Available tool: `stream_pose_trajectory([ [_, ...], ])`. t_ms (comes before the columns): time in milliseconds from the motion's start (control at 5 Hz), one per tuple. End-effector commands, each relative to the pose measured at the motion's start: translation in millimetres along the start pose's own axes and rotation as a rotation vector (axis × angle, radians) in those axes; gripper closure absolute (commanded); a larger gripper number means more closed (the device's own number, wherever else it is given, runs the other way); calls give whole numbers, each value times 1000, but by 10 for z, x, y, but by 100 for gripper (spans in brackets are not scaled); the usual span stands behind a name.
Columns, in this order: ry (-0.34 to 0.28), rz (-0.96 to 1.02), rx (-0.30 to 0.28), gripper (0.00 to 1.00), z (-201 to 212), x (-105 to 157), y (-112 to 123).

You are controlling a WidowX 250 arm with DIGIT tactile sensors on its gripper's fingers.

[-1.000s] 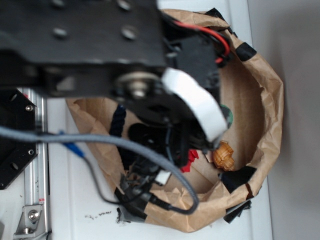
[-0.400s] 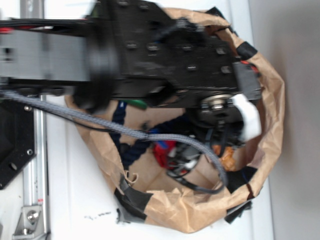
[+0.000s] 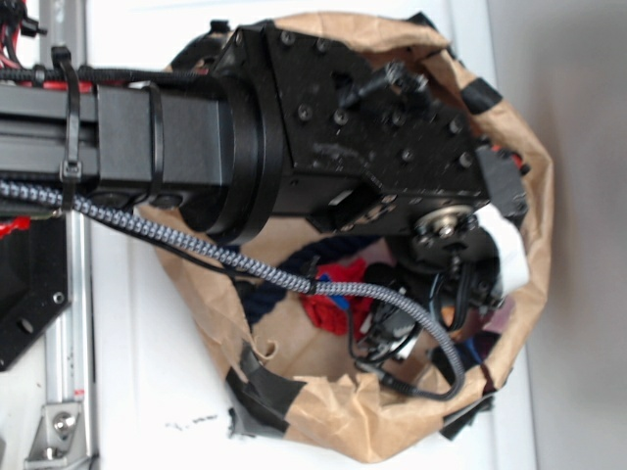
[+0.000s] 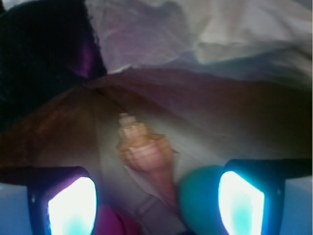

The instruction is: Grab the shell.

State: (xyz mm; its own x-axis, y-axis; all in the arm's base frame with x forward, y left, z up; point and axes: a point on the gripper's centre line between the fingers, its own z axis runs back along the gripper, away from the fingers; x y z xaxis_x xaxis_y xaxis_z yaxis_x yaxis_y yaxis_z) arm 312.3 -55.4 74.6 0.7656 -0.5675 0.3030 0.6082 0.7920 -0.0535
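Between the two glowing fingers at the bottom of the wrist view, the gripper (image 4: 156, 203) is sitting wide open, with nothing held in it. One finger (image 4: 71, 205) is showing at the lower left and the other (image 4: 240, 203) at the lower right, and there is a big gap in the middle. A green ball (image 4: 198, 200) is lying just beside the right finger, and something pink (image 4: 110, 223) is peeking up near the left one. A little farther on, the shell (image 4: 144, 152) is lying on the brown paper floor of the bag (image 4: 234, 122), and it is sitting almost in the middle of the gap, maybe a bit to the left. Its long thin tail is pointing back toward the gripper, and its fat, bumpy end is pointing away, toward the bag's wall. So the shell's long line is running straight ahead, not across, and the fingers are standing one on each side of it. That looks like a good way to pinch it across its fat part, but the gripper probably needs to go forward and down a bit more, because the fat part is sitting past the fingertips. The green ball is close enough that it might get bumped or caught too. Farther off, from the outside camera, the big black arm (image 3: 323, 127) is reaching deep into the paper bag (image 3: 343, 416) and hiding the shell, so only the wrist view is showing where it lies.
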Motion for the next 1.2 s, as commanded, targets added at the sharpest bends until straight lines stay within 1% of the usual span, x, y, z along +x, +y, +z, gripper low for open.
stream_pose_trajectory([
  [0,18,-99,12,0,-309,60,-327],
  [200,35,-74,-4,70,-467,77,-387],
  [400,43,-15,55,100,-415,68,-314],
  [600,51,101,144,100,-194,62,-207],
  [800,-27,363,133,100,204,4,-66],
  [1000,-54,649,70,100,743,-127,141],
])
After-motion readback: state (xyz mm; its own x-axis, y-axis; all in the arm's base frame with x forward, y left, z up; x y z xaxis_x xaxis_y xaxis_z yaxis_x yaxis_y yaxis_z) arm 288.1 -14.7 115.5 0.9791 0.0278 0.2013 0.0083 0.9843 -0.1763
